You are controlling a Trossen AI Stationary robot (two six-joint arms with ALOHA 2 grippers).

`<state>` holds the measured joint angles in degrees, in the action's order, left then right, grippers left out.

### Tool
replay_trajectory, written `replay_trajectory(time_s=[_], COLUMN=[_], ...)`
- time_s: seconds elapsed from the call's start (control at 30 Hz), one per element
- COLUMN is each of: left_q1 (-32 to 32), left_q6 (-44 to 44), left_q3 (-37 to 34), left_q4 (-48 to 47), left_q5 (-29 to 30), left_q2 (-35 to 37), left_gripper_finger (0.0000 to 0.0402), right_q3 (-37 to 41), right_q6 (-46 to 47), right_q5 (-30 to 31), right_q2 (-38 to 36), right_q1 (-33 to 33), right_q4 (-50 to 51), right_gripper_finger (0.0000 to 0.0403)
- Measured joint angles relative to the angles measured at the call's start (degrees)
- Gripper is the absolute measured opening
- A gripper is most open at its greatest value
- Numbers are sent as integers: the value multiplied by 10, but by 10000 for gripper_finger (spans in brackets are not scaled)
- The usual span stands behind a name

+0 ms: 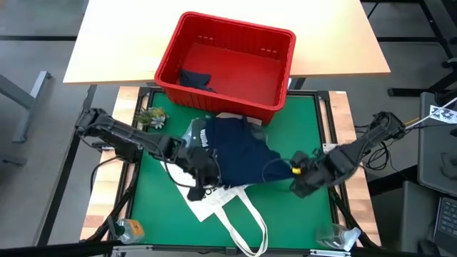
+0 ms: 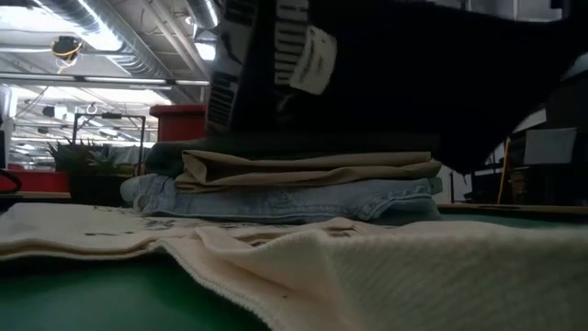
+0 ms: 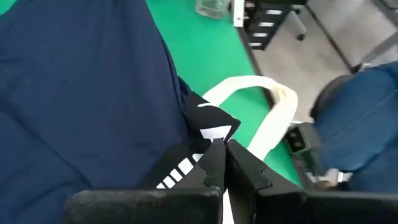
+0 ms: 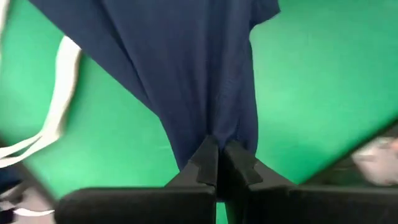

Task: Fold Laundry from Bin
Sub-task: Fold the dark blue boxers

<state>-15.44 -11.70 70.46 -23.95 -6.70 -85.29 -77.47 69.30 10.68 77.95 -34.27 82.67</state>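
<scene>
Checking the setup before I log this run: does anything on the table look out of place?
One thing: a white tote bag lies on the green mat under the navy shorts held up by both tools, its handles trailing toward the near edge. One dark garment remains in the red bin.

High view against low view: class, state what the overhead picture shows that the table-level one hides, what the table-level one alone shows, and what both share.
Only the high view shows the red bin with a dark garment inside and both pincers, left pincer and right pincer, shut on the navy shorts. Only the low view shows the folded stack in layers: olive shirt on khaki cloth on jeans. Both show the shorts hanging over the stack and the white tote bag.
</scene>
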Motion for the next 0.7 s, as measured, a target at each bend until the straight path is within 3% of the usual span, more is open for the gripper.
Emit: replay_trajectory(time_s=[0.4,0.7], left_q1=[-107,-166], left_q6=[-96,-107], left_q3=[0,0], left_q4=[3,5], left_q5=[-15,1], left_q2=[-7,-57], left_gripper_finger=[0,0], right_q3=[92,115], right_q6=[59,53], right_q5=[-10,-13], right_q2=[18,104], right_q1=[-105,-107], right_q4=[-320,-408], right_gripper_finger=[3,3])
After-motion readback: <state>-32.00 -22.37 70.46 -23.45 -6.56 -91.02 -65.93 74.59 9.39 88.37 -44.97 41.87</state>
